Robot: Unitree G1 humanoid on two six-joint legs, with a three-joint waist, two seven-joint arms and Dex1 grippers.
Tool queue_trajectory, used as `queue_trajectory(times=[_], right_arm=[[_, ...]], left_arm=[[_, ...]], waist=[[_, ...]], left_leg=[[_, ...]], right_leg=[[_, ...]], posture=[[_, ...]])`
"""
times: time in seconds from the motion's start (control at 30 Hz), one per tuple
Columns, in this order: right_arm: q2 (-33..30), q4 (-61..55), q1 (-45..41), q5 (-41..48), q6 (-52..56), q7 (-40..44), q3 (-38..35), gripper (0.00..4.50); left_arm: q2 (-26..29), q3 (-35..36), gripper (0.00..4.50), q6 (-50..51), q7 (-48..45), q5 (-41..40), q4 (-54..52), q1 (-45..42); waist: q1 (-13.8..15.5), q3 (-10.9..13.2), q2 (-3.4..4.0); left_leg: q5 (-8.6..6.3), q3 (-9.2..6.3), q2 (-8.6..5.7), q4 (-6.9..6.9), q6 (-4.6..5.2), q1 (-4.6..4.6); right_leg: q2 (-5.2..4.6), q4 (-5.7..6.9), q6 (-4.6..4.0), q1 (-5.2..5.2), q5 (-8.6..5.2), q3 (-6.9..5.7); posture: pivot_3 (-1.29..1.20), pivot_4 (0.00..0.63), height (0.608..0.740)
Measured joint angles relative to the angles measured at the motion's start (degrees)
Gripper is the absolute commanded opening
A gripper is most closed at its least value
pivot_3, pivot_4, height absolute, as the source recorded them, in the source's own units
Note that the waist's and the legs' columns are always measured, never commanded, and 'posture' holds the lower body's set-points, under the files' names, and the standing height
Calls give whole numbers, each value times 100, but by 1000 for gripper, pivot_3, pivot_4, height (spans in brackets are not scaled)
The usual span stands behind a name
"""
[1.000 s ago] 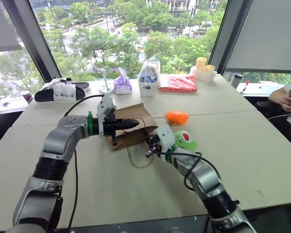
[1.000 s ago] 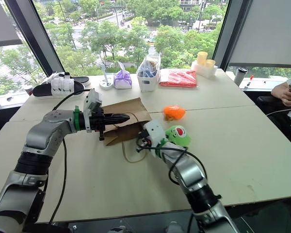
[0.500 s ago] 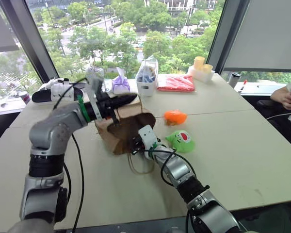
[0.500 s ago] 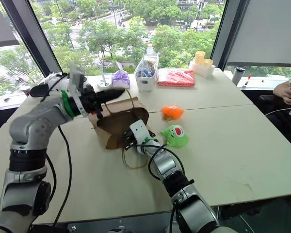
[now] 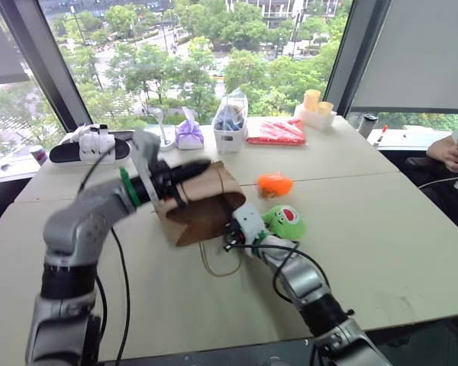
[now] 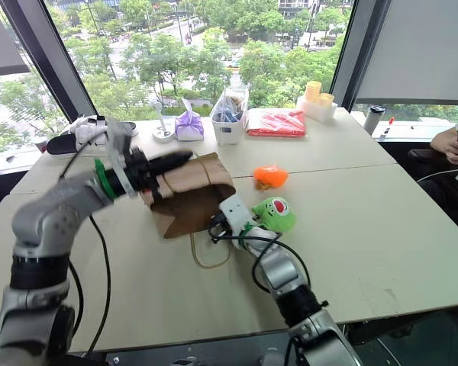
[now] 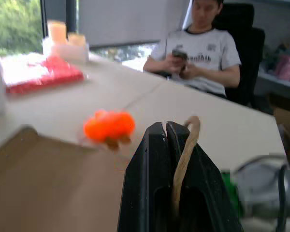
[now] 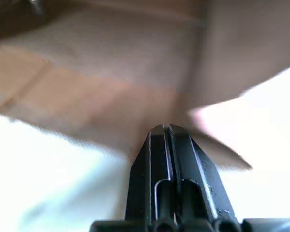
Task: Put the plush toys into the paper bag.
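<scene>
Two plush toys lie on the worktop (image 5: 382, 229) beyond the fingers: the orange toy (image 5: 277, 184) ahead, the green toy (image 5: 285, 221) just beside the right fingers (image 5: 230, 238), which are pressed together at the paper bag (image 5: 202, 206). The left fingers (image 7: 165, 133) pinch its twine handle (image 7: 186, 154). No writing is legible. Bare worktop stretches right of the toys.

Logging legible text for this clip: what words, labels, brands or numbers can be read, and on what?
None can be read.
Person's white shirt: small chest print, too blurred.
Red packet: no legible label.
Paper bag: plain brown, no print.
Green plush toy and orange plush toy: no lettering.
</scene>
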Motion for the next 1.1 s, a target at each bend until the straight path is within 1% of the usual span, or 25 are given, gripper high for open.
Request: queue_trajectory(times=[0.03,0.13,0.17,0.23,0.3,0.37,0.4,0.47,0.57,0.73,1.0,1.1], right_arm=[[-97,-303,61,57,184,82,-68,0],[-380,-1418,186,319,799,332,-270,828],[-488,-1709,255,403,946,405,-327,1341],[-1036,-2637,679,720,1513,721,-577,2256],[-1747,-3530,1186,1070,2105,1070,-1052,3320],[-2042,-3924,1248,1237,2464,1182,-1476,4352],[-2245,-4086,1280,1293,2594,1217,-1632,4446],[-2553,-4153,1415,1325,2716,1228,-1920,4446],[-2633,-3790,1642,1164,2410,1055,-1999,4446],[-2413,-2765,1679,921,1637,790,-1637,4446],[-1989,-1415,810,811,804,640,-1306,4446],[-1894,-1124,722,792,604,625,-1217,4446]], left_arm=[[-14,-89,60,-7,-29,20,-12,77],[-51,-190,0,-155,-80,61,-105,70],[-57,-198,0,-187,-93,62,-134,67],[-105,-241,0,-199,-100,38,-219,63],[-74,-229,0,-195,-112,26,-223,74],[-62,-219,0,-191,-112,16,-218,68],[-89,-227,0,-187,-113,-12,-211,41],[-83,-207,0,-187,-113,-31,-203,7],[-81,-203,0,-187,-107,-36,-184,-49],[-78,-205,0,-187,-121,-38,-184,-62],[-64,-212,0,-181,-112,-37,-186,-121],[-50,-210,0,-181,-85,-35,-186,-128]], waist=[[-1,1,-3],[-8,1,-3],[-8,1,-3],[44,1,-2],[126,2,-3],[119,2,-4],[122,2,-4],[152,2,-8],[152,3,-10],[130,4,-9],[136,4,-9],[137,4,-9]], left_leg=[[0,0,0,1,0,0],[0,1,3,-2,-1,4],[0,1,3,-3,0,8],[0,0,1,-4,1,2],[-3,2,1,2,6,-7],[-4,15,3,6,7,-4],[-4,17,3,6,8,-3],[-3,13,6,6,9,2],[-2,15,6,6,9,9],[-2,20,6,3,9,13],[-2,18,6,1,8,14],[-2,17,6,-2,8,14]], right_leg=[[1,0,-1,0,1,-1],[2,0,-5,2,3,-2],[3,0,-6,5,2,-3],[0,-7,-4,8,1,-6],[1,-21,-3,10,0,-7],[0,-23,-3,10,1,-3],[-1,-22,-3,10,1,-3],[2,-22,-4,17,1,-7],[1,-23,-4,27,0,-7],[0,-23,-4,26,0,-3],[1,-23,-5,26,1,-3],[1,-23,-5,26,1,-3]], posture=[[0,150,740],[0,150,740],[0,150,740],[0,150,740],[0,150,740],[0,150,740],[0,150,740],[0,150,740],[0,150,740],[0,150,740],[0,150,740],[0,150,740]])
